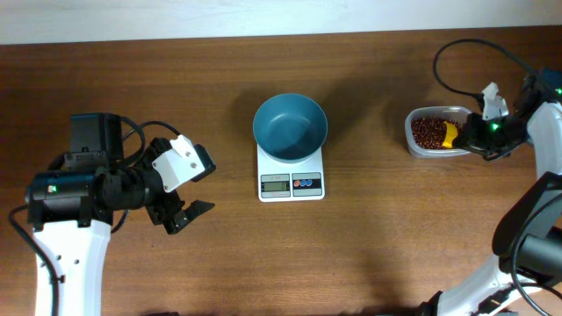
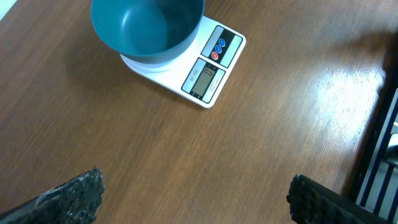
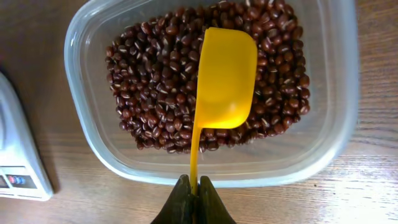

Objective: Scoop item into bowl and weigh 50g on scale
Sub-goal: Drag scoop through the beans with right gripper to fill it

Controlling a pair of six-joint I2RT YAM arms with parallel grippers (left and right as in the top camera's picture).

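The left gripper (image 2: pixel 193 202) hangs spread and empty, left of the bowl (image 1: pixel 290 127) sitting on the scale (image 1: pixel 291 183). The right gripper (image 3: pixel 194 193) pinches a yellow scoop (image 3: pixel 225 78) over the beans (image 3: pixel 155 93) in the tub (image 3: pixel 87 134). Best to dip its lip deep, then lift level.

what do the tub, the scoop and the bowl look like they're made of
Tub: likely clear plastic with a glossy finish; the beans show through its wall.
Scoop: probably moulded plastic, uniform yellow, smooth with a soft sheen.
Bowl: teal, smooth and semi-matte; it could be plastic or glazed ceramic, and the look does not settle which.
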